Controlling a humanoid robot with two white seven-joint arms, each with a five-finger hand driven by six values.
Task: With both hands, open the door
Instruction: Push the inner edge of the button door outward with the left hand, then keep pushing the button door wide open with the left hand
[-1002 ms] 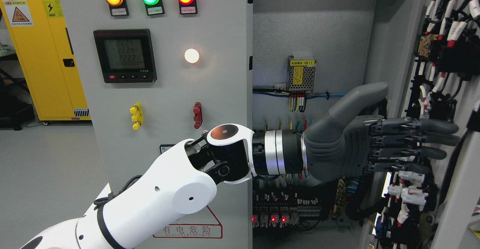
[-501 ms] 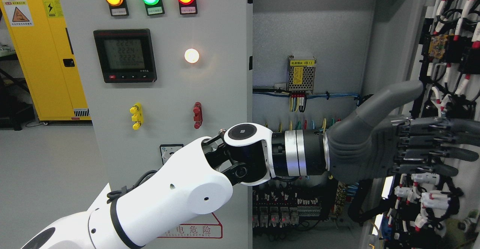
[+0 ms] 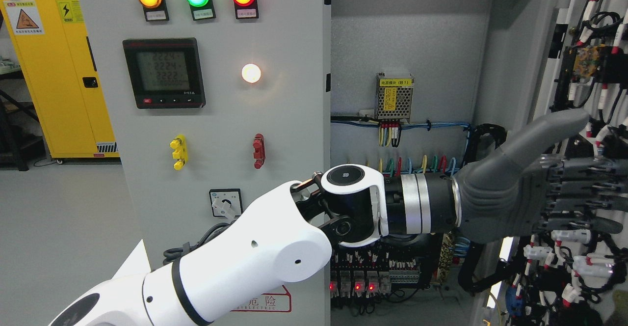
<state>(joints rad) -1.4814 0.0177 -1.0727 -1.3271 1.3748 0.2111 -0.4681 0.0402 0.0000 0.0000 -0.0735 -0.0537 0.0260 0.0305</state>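
Looking into a grey cabinet (image 3: 417, 46), wide open through the middle, back wall bare above and busy with wiring lower down. On the left, a fixed front panel (image 3: 221, 120) with lamps and a meter (image 3: 163, 73), closed and not in play. At the far right, the door (image 3: 588, 70), swung outward with its wired inner face turned to the camera; mostly open already, by the look of it.

Reaching across from the lower left, the left arm (image 3: 255, 262), wrist level, presumably to push from the inside, where no handle is needed. At its end the left robot hand (image 3: 515, 201), flat and wide: fingers (image 3: 579, 188) straight and stacked, thumb (image 3: 544, 129) raised, holding nothing. Seems pressed to or just beside the door's inner face; contact hard to confirm among the cables. No sight of the right hand.

Plenty of free room in the cabinet mouth between panel edge and door. Tight at the fingertips: white connectors and looped wires right there, easy to snag. Behind the wrist, a small power supply (image 3: 394, 90) and a row of coloured leads, well apart from the hand.
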